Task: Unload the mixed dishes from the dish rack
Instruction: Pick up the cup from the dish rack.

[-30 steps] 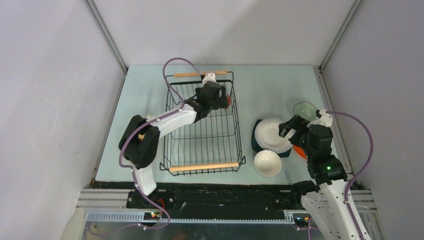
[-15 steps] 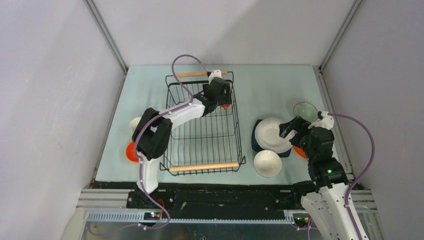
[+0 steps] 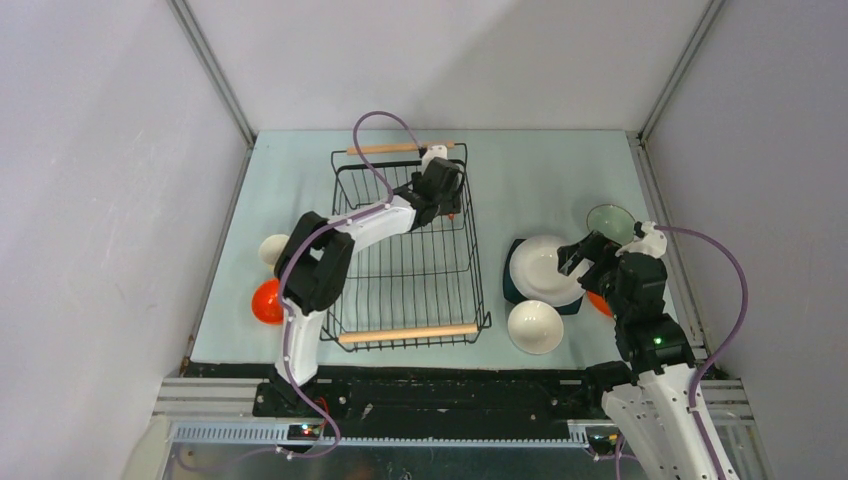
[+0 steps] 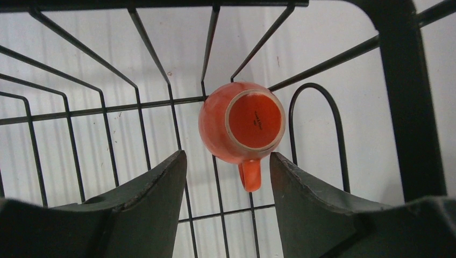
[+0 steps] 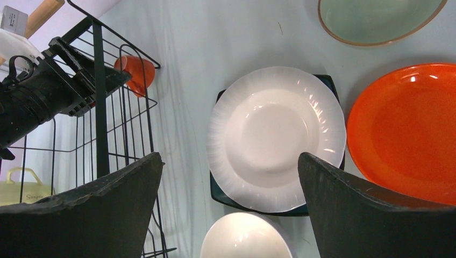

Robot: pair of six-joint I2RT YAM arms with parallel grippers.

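Note:
The black wire dish rack [image 3: 405,250] holds one small orange cup [image 4: 242,121], upside down in its far right corner, handle toward me. My left gripper [image 4: 227,161] hovers open just short of it; the handle lies between the fingertips, untouched. From above, the left gripper [image 3: 448,200] covers most of the cup [image 3: 456,212]. My right gripper [image 5: 230,158] stands wide open and empty over a white bowl [image 5: 277,137] stacked on the dark teal square plate [image 5: 220,196]. Beside them lie the orange plate [image 5: 408,129], the pale green bowl [image 5: 376,19] and another white bowl [image 5: 244,239].
Left of the rack sit an orange bowl [image 3: 267,302] and a pale yellow mug [image 3: 272,247]. Wooden rod handles [image 3: 408,334] cross the rack's near and far ends. Grey walls close in the table on three sides.
The left arm stretched farther into the rack's far right corner and its jaws narrowed. Its elbow swung away, uncovering the orange bowl and the mug. The right arm stayed still.

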